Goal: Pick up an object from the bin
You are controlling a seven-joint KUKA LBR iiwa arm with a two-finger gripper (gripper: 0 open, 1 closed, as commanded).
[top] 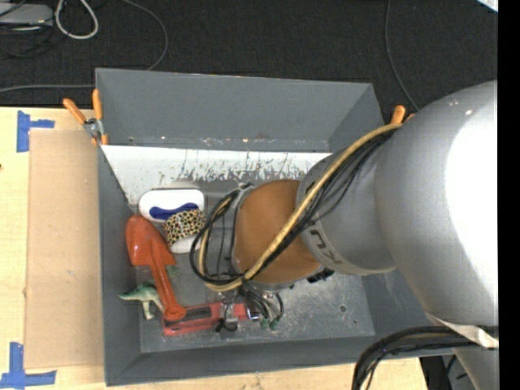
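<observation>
Grey metal walls of the bin frame the camera view as the arm reaches in from the right, its orange cover and looped cables hanging over the middle of the floor. We see the end effector low at the bin's near edge, under that cover. Whether it is spread or pressed together we cannot tell, as the wrist hides it.

The thing nearest to it is a red bar-shaped tool, flat on the floor. Its long axis runs along the near wall and its right end comes up against the end effector, so the rest of it stretches away toward the view's left. We judge that any grasp here turns on closing across that axis, not along it.

An orange-red scoop slants down to meet the red tool's left end, and a small green dinosaur stands just beside the scoop's handle. Farther back lie a leopard-print piece and a white and blue object, touching each other.
</observation>
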